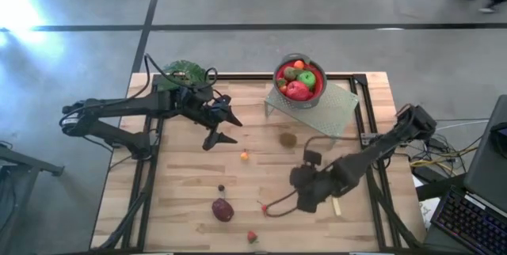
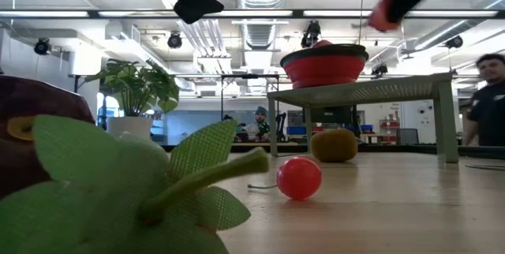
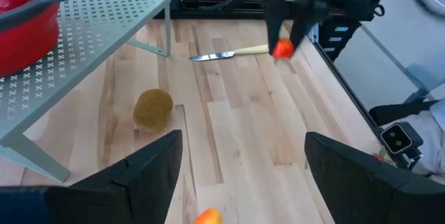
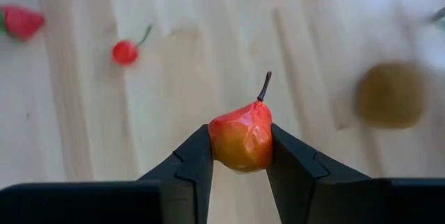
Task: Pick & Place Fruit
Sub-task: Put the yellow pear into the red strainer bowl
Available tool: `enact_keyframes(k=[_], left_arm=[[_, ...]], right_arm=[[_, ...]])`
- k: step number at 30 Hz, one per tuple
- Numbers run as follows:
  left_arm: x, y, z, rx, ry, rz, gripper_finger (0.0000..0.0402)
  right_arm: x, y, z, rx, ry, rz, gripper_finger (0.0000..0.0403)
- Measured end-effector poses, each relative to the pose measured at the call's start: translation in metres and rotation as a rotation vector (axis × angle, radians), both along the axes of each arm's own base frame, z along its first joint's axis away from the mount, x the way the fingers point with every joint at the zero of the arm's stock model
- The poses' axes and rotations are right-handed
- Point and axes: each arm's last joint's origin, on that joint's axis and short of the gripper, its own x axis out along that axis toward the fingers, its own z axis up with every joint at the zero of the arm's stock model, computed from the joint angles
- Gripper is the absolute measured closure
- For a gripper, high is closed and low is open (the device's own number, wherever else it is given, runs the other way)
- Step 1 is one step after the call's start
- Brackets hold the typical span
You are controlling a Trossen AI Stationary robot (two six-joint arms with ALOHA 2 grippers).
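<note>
Right gripper (image 4: 240, 156) fingers pinch a small red-orange pear (image 4: 241, 136) above the table (image 1: 182, 184), long axis running away from the fingers, stem pointing outward. Left gripper (image 1: 227, 127) hangs open near the potted plant (image 1: 184, 71).

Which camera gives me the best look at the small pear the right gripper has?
The right wrist view: the red-orange pear fills the centre, pinched between the right gripper fingers, stem up. The left wrist view shows it far off as a small red blob; the low view shows a blurred red lump; in the high view it is hidden.
</note>
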Motion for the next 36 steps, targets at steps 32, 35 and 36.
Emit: enact_keyframes(k=[32,35,36], left_arm=[[-0.002,0.0,-0.003,-0.01,0.035,0.001,0.0094],[-0.002,0.0,-0.003,-0.01,0.035,0.002,0.0094],[-0.002,0.0,-0.003,-0.011,0.036,0.002,0.0094]], right_arm=[[-0.049,-0.213,0.101,-0.283,-0.158,-0.231,0.0297],[-0.054,-0.233,0.1,-0.3,-0.13,-0.275,0.0296],[-0.055,-0.24,0.099,-0.293,-0.123,-0.283,0.0295]])
